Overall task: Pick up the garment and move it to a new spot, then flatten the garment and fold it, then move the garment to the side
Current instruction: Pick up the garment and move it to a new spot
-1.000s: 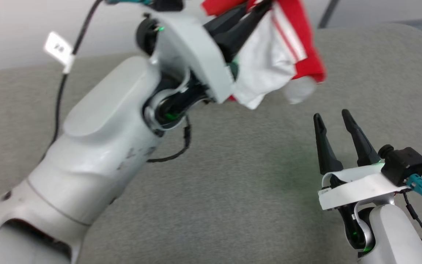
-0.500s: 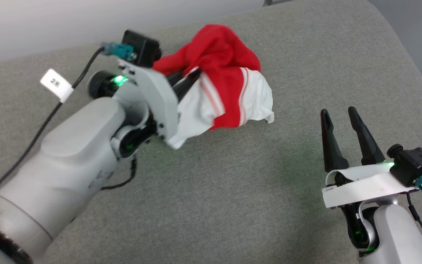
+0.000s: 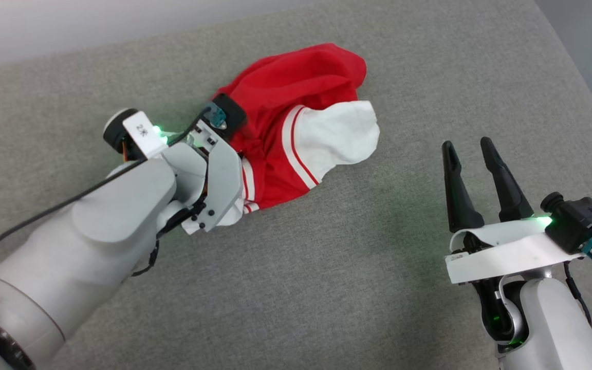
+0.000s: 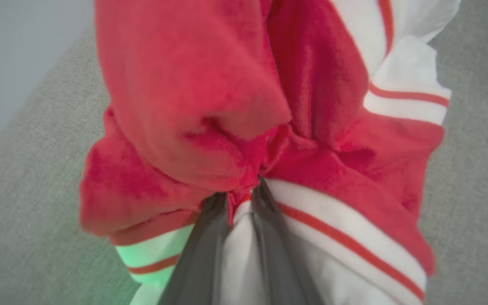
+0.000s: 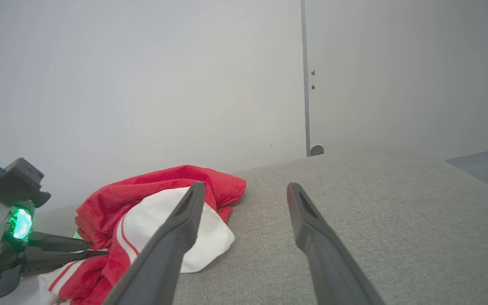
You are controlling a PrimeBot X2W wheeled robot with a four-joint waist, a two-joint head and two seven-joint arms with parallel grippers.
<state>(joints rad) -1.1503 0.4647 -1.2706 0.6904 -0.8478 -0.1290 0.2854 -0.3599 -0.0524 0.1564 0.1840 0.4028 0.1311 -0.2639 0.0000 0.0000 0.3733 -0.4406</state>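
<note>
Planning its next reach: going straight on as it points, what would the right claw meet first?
Nothing close: the right claw, open, points over bare grey cushion past the garment, which lies to its left. Beyond is the pale wall, though depth is unclear.

The garment (image 3: 296, 103) lies bunched on the cushion (image 3: 327, 267), a fold of it caught between the left gripper's (image 4: 240, 194) fingers (image 4: 201, 254). It sits ahead and left of the right gripper's (image 3: 466, 145) fingers, apart from them.
</note>
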